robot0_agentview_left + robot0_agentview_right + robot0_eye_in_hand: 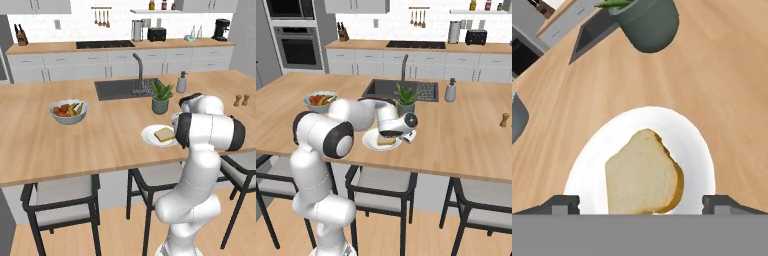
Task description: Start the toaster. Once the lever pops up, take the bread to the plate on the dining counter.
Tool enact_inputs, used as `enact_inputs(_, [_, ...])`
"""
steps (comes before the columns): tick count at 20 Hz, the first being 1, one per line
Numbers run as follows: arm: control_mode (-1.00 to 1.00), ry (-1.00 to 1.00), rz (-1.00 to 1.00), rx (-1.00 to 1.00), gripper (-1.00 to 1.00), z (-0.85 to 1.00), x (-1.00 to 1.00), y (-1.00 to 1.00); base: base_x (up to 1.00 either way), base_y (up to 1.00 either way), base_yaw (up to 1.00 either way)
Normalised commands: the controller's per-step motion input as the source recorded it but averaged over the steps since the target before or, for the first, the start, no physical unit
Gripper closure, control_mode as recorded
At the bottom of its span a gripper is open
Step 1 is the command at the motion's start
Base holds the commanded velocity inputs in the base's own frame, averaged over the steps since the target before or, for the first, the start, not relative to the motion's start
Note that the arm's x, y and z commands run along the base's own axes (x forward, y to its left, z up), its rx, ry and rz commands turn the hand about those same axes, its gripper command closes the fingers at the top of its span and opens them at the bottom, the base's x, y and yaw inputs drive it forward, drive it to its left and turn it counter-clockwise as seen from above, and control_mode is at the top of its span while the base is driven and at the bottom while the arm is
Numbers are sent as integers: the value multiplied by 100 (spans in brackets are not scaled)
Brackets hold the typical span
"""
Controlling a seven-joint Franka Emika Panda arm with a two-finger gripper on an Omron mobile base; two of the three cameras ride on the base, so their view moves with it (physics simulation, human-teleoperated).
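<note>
The bread (639,175), a pale slice with a brown crust, lies flat on the white plate (677,125) near the front edge of the dining counter (50,145). My gripper (641,205) hovers just over it, open, its fingertips (559,205) spread wide to either side of the slice and touching nothing. From the base, the plate (147,136) with the bread (164,134) sits just left of my arm's elbow. In the right base view my gripper (402,136) points down at the plate (368,141) and bread (386,141). The black toaster (157,34) stands on the back counter.
A potted plant (161,97) stands just behind the plate, with the sink (120,89) and faucet (138,70) beyond it. A bowl of fruit (69,111) sits to the left, and a soap dispenser (182,82) and two shakers (241,100) to the right. Stools (60,200) line the counter's front.
</note>
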Motion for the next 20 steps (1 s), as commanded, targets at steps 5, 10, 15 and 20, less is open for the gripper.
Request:
enact_inputs(5, [-100,12,-14,-11,-100,69,-25,5,0,0,0])
enact_inputs(10, [-100,16,-7,-21,-100,78,-46,57,0,0,0])
enact_inputs(15, [-100,15,-1,-22,-100,87,-29,75,0,0,0])
enact_inputs(20, [-100,16,0,-17,-100,72,-26,34,0,0,0])
